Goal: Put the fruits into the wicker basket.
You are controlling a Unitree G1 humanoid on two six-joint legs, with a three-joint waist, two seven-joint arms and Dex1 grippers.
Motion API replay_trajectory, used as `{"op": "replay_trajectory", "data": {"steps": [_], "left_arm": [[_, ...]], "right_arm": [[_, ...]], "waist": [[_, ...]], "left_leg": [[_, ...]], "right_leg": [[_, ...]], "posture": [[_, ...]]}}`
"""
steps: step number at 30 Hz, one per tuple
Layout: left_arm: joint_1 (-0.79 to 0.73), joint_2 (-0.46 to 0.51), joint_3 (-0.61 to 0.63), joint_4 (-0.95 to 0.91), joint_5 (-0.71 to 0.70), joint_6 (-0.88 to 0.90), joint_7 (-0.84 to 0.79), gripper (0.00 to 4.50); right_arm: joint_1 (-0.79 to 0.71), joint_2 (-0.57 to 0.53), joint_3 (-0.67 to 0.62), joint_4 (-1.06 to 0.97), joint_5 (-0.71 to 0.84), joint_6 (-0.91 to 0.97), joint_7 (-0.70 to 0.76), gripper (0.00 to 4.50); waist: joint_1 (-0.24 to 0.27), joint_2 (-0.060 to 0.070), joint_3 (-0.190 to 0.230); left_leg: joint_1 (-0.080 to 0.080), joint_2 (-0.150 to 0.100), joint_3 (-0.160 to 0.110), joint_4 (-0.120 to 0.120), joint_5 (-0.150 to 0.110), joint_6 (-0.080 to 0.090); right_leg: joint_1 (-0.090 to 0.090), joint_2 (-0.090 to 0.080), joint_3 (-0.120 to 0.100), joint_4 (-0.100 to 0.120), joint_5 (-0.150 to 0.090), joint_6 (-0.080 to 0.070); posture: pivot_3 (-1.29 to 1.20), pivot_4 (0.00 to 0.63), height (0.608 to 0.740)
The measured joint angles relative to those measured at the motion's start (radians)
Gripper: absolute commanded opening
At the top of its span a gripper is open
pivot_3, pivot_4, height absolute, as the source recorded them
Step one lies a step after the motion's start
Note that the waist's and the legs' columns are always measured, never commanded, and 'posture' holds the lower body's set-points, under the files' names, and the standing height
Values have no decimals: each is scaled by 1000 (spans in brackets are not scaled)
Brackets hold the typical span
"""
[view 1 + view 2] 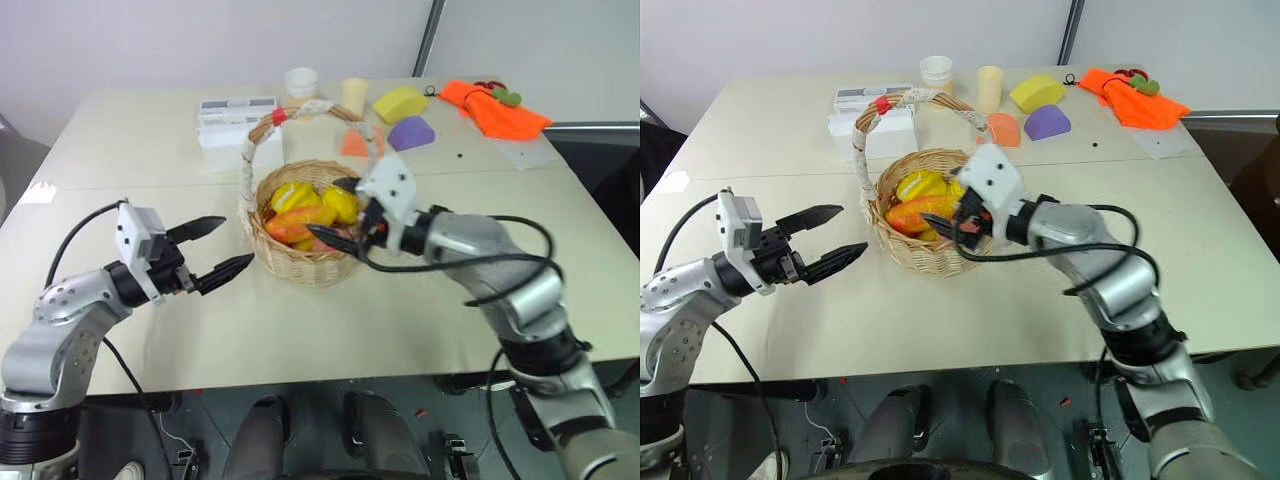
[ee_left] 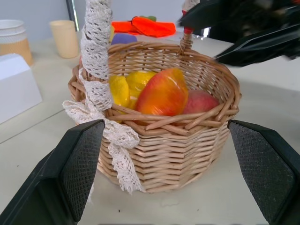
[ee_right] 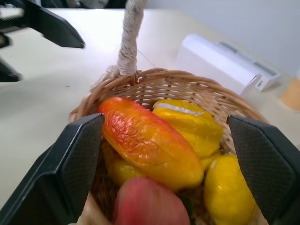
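Table [image 1: 150,150] carries a white box [image 1: 236,130], cups, foam blocks [image 1: 400,103]. Wicker basket [image 1: 300,262] holds mango [image 3: 150,143], peach [image 3: 147,204], yellow fruits. Right gripper [image 1: 338,208] spread empty over its rim; left gripper [image 1: 218,248] spread empty beside it.

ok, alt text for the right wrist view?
The open right gripper hovers over the wicker basket, where the mango lies on yellow fruits and the peach sits nearest the camera. White box beyond.
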Motion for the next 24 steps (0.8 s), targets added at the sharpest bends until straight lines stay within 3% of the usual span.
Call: {"op": "replay_trajectory", "data": {"steps": [5,11,14,20,21,24], "left_arm": [[-9,-17,-7,-1,-16,2,1,4500],[-60,-37,-34,6,-20,1,1,4500],[-75,-46,-37,7,-27,2,7,4500],[-56,-40,-20,0,-56,3,20,4500],[-52,-41,-20,0,-57,3,20,4500],[-50,-42,-20,-2,-57,3,27,4500]], "right_arm": [[93,-22,-143,11,71,17,10,4470],[-45,120,-77,229,-64,-51,-137,4470],[-98,188,-59,353,-120,-93,-191,3648],[-106,235,-94,382,-111,-110,-212,387],[-106,234,-101,380,-114,-110,-216,53],[-94,229,-157,355,-107,-110,-245,53]], "waist": [[-10,0,0],[-9,0,0],[-7,0,0],[-5,0,0],[-5,0,0],[-2,1,0]], "left_leg": [[7,1,4,-1,0,0],[7,10,4,0,0,0],[7,12,4,-1,0,0],[6,14,4,-2,-1,1],[6,14,4,-2,-1,1],[6,14,4,-1,-1,1]], "right_leg": [[3,2,2,2,-1,-4],[3,12,4,2,1,-7],[1,15,4,2,2,-4],[0,16,4,1,3,-4],[0,17,4,2,3,-5],[0,17,4,1,2,-8]], "posture": [[0,150,740],[0,150,740],[0,150,740],[0,150,740],[0,150,740],[0,150,740]]}}
